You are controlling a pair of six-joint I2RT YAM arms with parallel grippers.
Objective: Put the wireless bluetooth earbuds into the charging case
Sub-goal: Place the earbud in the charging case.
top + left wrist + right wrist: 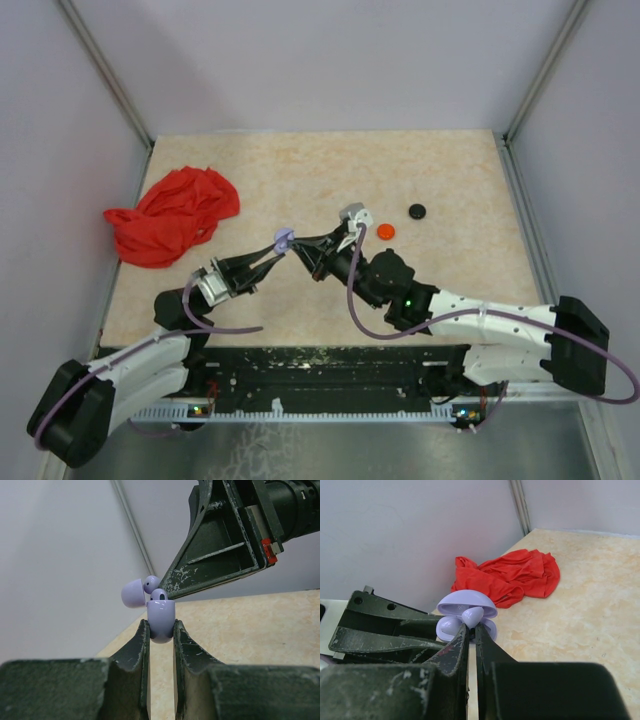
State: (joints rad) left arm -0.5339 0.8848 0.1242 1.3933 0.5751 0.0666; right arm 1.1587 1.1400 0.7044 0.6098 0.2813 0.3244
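Now mid-insertion, on what looks like the 2nd bud. Left gripper (160,630) clenched on lower half of the lilac charging case (161,617), held up off the table (450,290) btwn the two arms, lid (132,593) hinged open and tipped away. Right gripper (471,630) pinched tight on one lilac earbud (473,615), fingertips right at the case mouth, under the open lid. Other earbud (447,626) alongside, apparently seated in its well already. Held bud touching or nearly touching the case rim; not down in its pocket as far as can be judged, exact seating hidden by the fingers.

Next move, prob: small push down and inward w/ the right arm, bud angled to match its well, left arm kept steady as an anvil. Then release, back out w/o snagging the lid, and check both buds sit flush. Lid closing maybe after, if needed.

Risks: bud slipping sideways out of the thin pinch, or case twisting in the left grip under the push.

Elsewhere, not involved: red cloth (175,215) far left, orange disc (385,232) and black disc (417,211) on the table beyond the right wrist.
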